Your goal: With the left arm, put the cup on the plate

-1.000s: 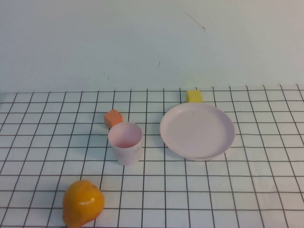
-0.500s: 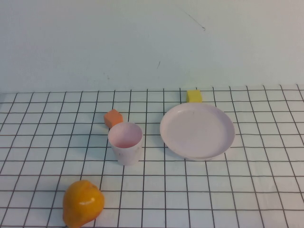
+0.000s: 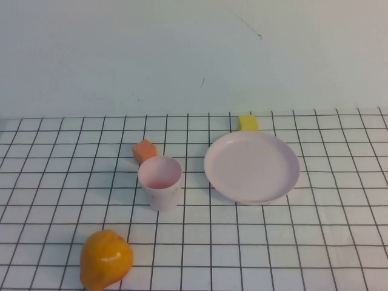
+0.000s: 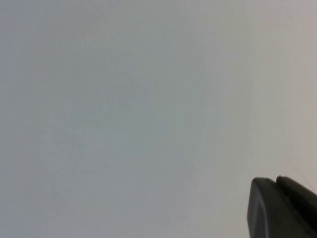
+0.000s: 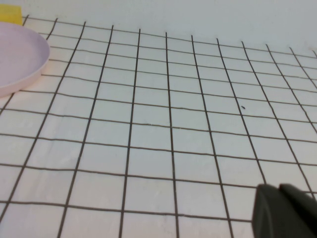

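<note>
The cup (image 3: 160, 182) is standing upright on the gridded desk (image 3: 303, 242), just left of the plate (image 3: 251, 167) and apart from it, with an orange block (image 3: 144, 150) just behind the cup, a yellow block (image 3: 247, 122) behind the plate and an orange fruit (image 3: 105, 259) lying nearer than the cup. The left pincer (image 4: 282, 208) is showing only as a dark tip against a blank pale surface, closed tight and gripping nothing. The right pincer (image 5: 285, 210) is hanging over bare grid to the right of the plate; it is closed tight and gripping nothing.
</note>
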Action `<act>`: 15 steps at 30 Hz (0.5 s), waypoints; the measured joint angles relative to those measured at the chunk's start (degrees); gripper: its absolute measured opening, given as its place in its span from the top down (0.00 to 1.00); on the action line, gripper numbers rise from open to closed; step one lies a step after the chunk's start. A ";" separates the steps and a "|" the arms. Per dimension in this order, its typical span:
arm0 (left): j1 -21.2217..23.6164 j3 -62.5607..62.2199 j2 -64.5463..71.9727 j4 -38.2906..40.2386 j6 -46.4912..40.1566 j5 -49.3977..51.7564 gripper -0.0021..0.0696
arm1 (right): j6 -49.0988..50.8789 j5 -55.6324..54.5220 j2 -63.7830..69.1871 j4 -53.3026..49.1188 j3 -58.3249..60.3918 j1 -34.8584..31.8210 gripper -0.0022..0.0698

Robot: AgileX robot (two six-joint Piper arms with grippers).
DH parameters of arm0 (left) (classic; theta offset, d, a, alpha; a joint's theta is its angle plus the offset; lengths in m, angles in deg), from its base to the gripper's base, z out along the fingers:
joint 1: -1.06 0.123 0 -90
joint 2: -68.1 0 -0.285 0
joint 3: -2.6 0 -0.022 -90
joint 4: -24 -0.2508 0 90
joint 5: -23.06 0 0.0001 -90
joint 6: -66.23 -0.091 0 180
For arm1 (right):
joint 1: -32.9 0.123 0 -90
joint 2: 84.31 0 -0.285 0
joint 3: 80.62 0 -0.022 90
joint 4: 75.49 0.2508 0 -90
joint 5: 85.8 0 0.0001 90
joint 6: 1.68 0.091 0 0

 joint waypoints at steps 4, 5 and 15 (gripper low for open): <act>0.00 -7.73 8.33 -0.12 -1.34 9.07 0.97 | 0.00 0.00 0.00 0.00 0.00 0.00 0.97; 0.00 -9.78 10.66 -0.12 -1.96 11.95 0.97 | 0.00 0.00 0.00 0.00 0.00 0.00 0.97; 0.00 -27.31 33.38 12.57 -18.54 36.78 0.97 | 0.00 0.00 0.00 0.00 0.00 0.00 0.97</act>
